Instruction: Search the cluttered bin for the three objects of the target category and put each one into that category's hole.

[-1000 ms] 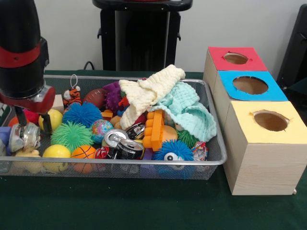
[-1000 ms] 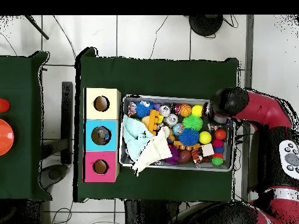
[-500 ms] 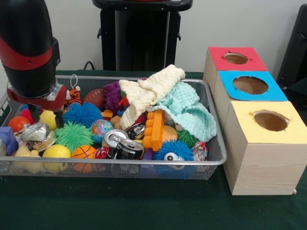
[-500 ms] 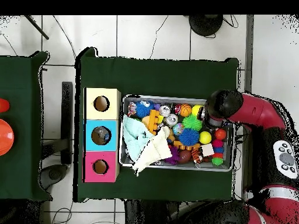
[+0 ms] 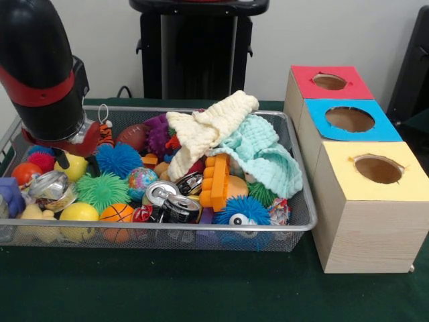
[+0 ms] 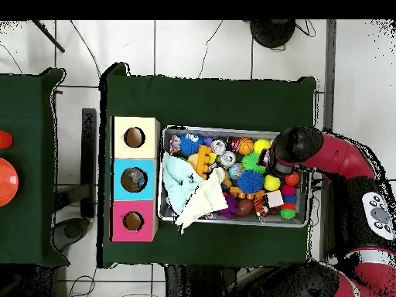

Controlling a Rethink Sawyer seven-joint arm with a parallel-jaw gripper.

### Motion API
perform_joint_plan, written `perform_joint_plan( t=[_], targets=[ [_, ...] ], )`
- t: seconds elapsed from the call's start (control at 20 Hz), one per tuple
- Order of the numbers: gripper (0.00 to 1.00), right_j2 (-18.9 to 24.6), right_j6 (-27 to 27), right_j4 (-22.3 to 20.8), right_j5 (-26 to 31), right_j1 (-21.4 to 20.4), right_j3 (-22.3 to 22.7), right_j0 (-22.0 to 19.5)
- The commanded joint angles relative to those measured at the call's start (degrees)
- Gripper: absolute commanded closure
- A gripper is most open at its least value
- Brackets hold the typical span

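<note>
Arm (image 5: 40, 74) hangs over the wire bin's (image 5: 201, 235) left end in the front view; its pincer is below the wrist, spread wide. Crushed can (image 5: 48, 188) lies just below it, among yellow balls. Two more cans (image 5: 171, 201) sit at the front middle, near the orange block toy (image 5: 216, 181). Cream cloth (image 5: 208, 131) and mint cloth (image 5: 265, 154) are heaped at the right. Front view alone shows the boxes' plain wood sides. Overhead alone shows the arm's red links (image 6: 340, 158), tiled floor, a second green bench (image 6: 27, 166) with orange things, cables. Red box (image 5: 328, 82), blue box (image 5: 348, 119), yellow box (image 5: 375, 171) stand in a row beside the bin on the green-covered bench (image 5: 201, 288).
</note>
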Motion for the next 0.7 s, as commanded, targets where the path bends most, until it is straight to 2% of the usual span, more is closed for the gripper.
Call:
perform_joint_plan(
  t=[0.05,0.3,0.5,0.7],
  targets=[
    [0.00,-1.36,2.86,-1.74,2.72,0.17,-0.26,2.85],
    [0.00,-3.38,0.87,-2.71,12.38,0.88,-7.29,5.38],
    [0.00,-4.42,0.68,-1.81,21.08,2.41,-11.90,6.60],
    [0.00,-5.19,1.16,-2.90,23.35,3.17,-15.48,7.94]
  ],
)
